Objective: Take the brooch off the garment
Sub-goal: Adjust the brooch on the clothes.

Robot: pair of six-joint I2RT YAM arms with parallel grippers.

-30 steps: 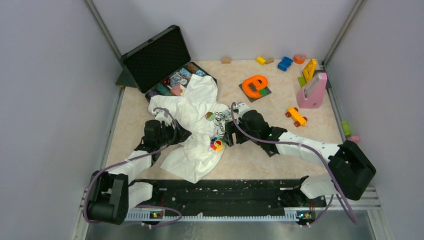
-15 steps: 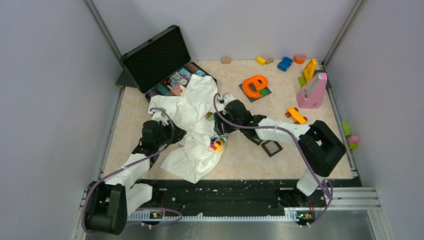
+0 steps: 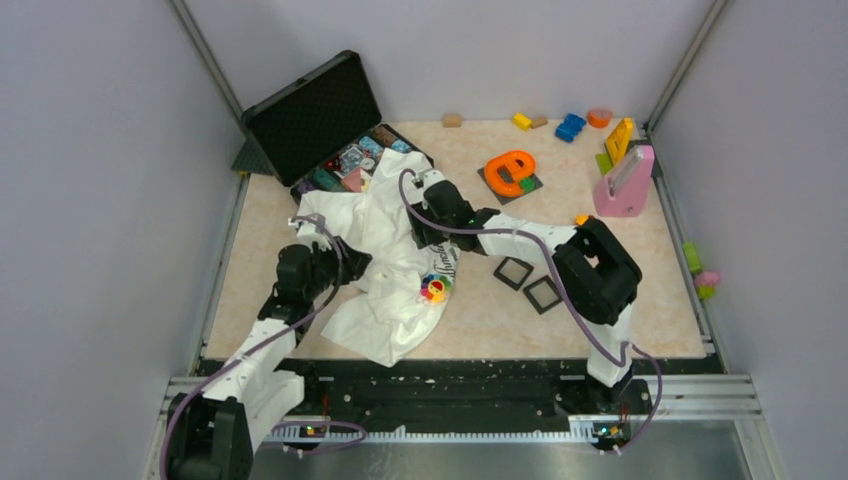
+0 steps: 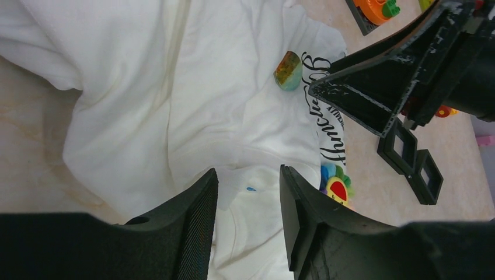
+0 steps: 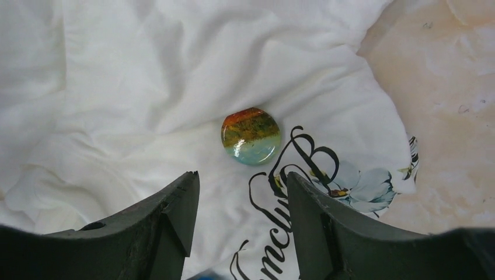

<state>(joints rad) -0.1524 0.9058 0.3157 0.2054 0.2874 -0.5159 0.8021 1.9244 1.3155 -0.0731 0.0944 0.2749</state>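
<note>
Brooch: flower pin (image 3: 433,289) on shirt (image 3: 385,215), at its lower right edge just beside bare table (image 3: 600,320); nothing touching it.
Shirt: crumpled, lying between both arms; script lettering runs up from brooch.
R claw (image 5: 240,179): fingers spread, empty; hangs over upper print w/ a round striped badge (image 5: 251,135) just ahead of the gap; that's the wrong pin, flower one's blue edge just shows at the bottom of its view.
L claw (image 4: 248,175): fingers apart, narrow gap, nothing pinched; low over folds on shirt's left; can't tell if touching cloth; brooch shows off to its right, past the lettering.
Step (my read): approach only; brooch not yet gripped.
Doing it well: bring R claw toward near edge till flower pin sits between fingers; come down square, pinch the bead petals not the cloth; L claw to press or pinch fabric near brooch so shirt stays put; pull straight away from cloth.
Risks: grabbing badge by mistake; shirt lifting w/ pin if unanchored; fold caught in the pinch.
</note>
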